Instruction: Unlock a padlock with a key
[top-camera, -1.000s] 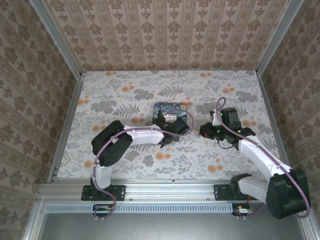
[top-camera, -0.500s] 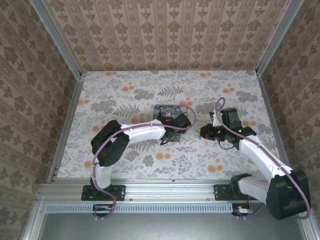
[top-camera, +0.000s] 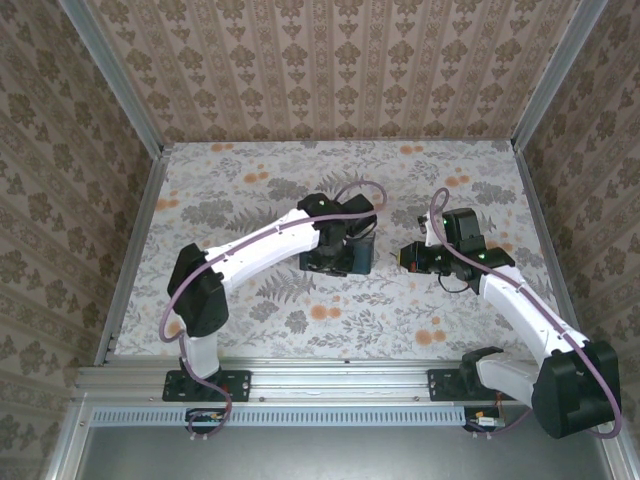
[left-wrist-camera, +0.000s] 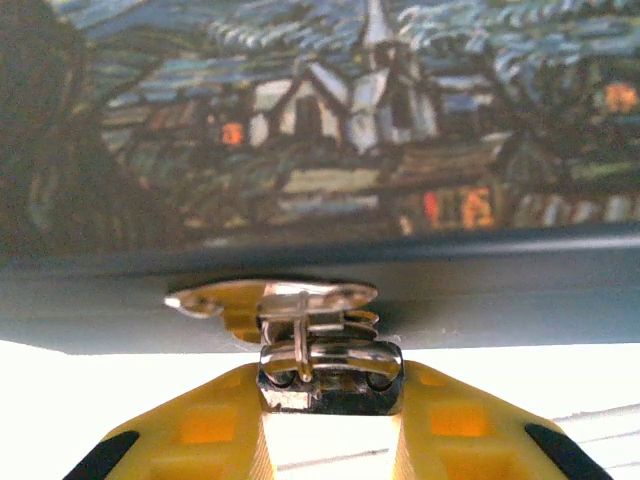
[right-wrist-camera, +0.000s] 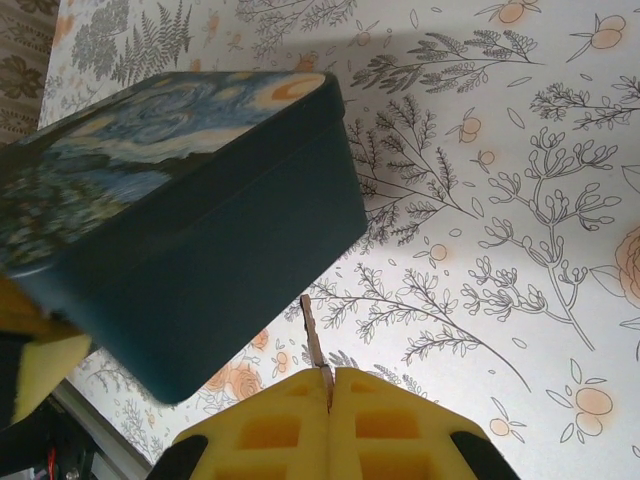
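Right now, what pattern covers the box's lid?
The box bears a dark blue painted night village scene; best in the left wrist view.

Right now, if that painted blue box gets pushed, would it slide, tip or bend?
Probably stiff: the blue box shows crisp edges and flat walls. Likely light, since it sits tilted while the left end effector grips only the small padlock on its clasp. It may pivot there.

Padlock (left-wrist-camera: 330, 372) looks shiny metal; the blue box (left-wrist-camera: 330, 150) smooth, faintly glossy.
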